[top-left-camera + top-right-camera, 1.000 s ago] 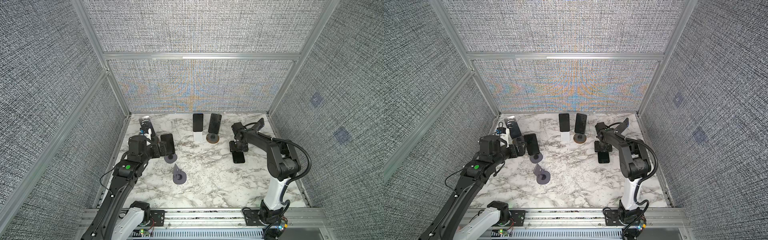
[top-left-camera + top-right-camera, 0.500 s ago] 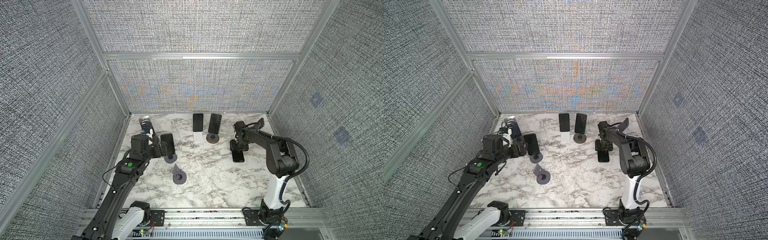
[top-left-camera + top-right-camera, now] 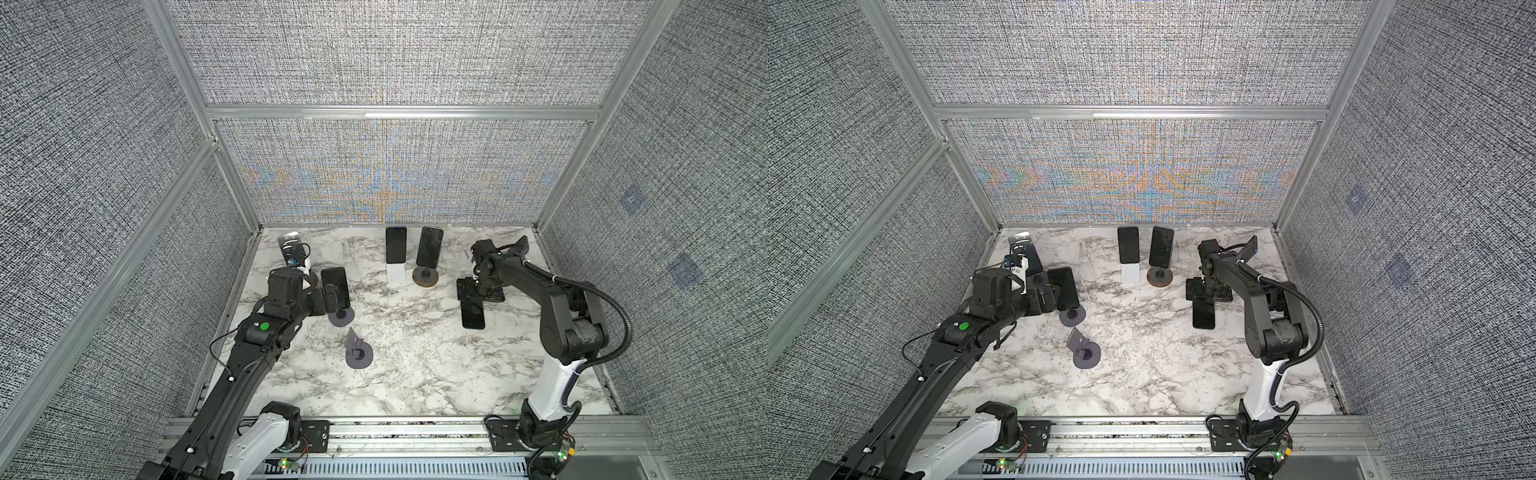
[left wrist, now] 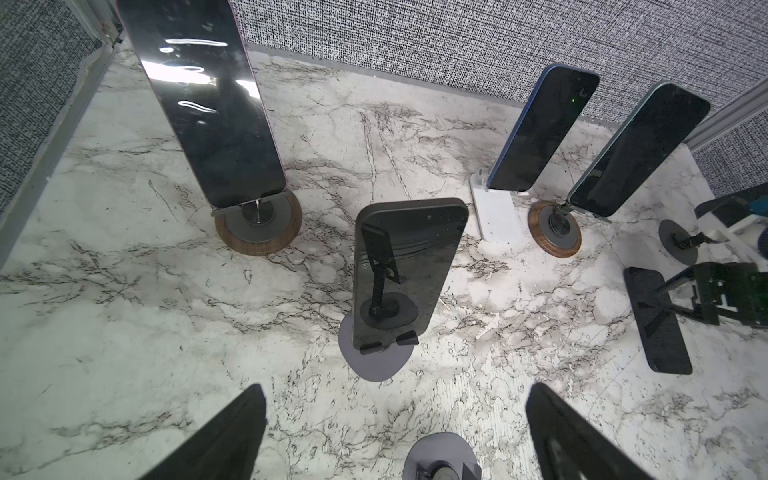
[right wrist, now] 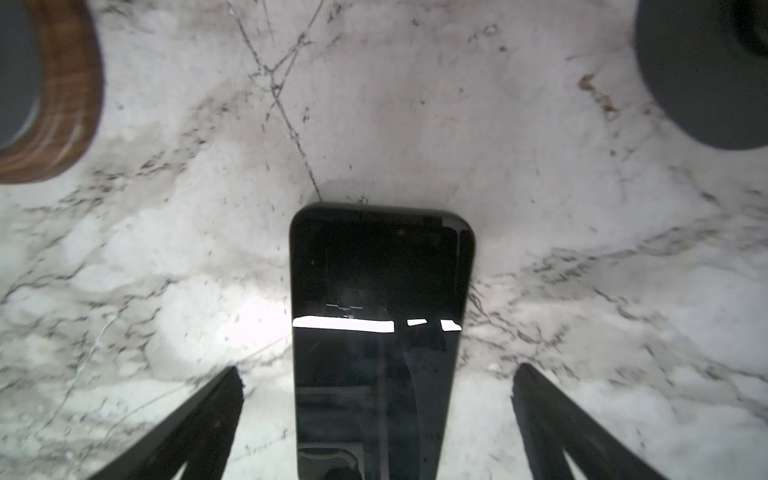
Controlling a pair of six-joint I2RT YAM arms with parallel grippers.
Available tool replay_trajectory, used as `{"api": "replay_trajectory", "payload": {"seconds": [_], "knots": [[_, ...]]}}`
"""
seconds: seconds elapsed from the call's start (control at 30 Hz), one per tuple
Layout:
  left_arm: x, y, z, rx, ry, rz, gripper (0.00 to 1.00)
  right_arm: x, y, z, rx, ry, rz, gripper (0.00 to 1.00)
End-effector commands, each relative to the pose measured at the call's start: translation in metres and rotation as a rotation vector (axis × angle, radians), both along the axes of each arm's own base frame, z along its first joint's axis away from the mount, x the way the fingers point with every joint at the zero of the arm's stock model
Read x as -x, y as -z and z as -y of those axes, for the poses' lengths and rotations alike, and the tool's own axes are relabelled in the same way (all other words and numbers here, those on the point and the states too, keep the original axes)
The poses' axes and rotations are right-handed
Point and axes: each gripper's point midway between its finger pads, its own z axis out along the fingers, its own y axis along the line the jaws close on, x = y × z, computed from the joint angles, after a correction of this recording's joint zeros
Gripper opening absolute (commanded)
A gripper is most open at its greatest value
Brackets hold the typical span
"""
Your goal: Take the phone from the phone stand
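Right end effector (image 5: 378, 368) stands open astride the glossy black phone (image 5: 380, 282) lying flat on the marble tabletop (image 5: 145, 270).

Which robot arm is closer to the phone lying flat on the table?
Right. The right gripper straddles the flat phone; the left gripper is far across the table.

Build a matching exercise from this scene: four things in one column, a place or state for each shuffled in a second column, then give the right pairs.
Column one
1. dark-blue-edged phone
2. phone under the right gripper
3. front grey stand
4. left tool

Column two
A. open, gripping nothing
B. lying flat on the marble table
C. empty, no phone on it
D. propped on the white stand

Pairs: 1-D, 2-B, 3-C, 4-A
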Motion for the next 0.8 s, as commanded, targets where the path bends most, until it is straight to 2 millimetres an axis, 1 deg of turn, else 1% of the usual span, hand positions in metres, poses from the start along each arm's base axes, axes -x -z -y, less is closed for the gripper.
{"api": "replay_trajectory", "payload": {"seconds": [0.0, 0.13, 0.3, 0.37, 0.47, 0.53, 0.67, 0.77], "knots": [[-0.009, -0.005, 0.002, -0.002, -0.033, 0.029, 0.99, 0.016, -0.014, -0.004, -0.008, -0.006, 0.006, 0.99], [-0.017, -0.001, 0.009, -0.016, -0.056, 0.057, 0.99, 0.034, -0.028, -0.01, -0.02, -0.02, 0.035, 0.99], [-0.035, 0.003, 0.013, -0.038, -0.087, 0.084, 0.99, 0.049, -0.045, -0.017, -0.052, -0.022, 0.08, 0.99], [-0.043, 0.005, 0.011, -0.057, -0.105, 0.102, 0.99, 0.052, -0.052, -0.021, -0.071, -0.022, 0.108, 0.99], [-0.057, 0.008, 0.011, -0.088, -0.11, 0.16, 0.99, 0.05, -0.064, -0.028, -0.121, -0.03, 0.163, 0.99], [-0.065, 0.009, 0.017, -0.084, -0.092, 0.176, 0.99, 0.05, -0.07, -0.029, -0.134, -0.034, 0.177, 0.99], [-0.08, 0.021, 0.026, -0.096, -0.075, 0.145, 0.99, 0.049, -0.079, -0.031, -0.145, -0.039, 0.203, 0.99], [-0.091, 0.026, 0.032, -0.093, -0.064, 0.156, 0.99, 0.05, -0.082, -0.03, -0.143, -0.043, 0.215, 0.99]]}}
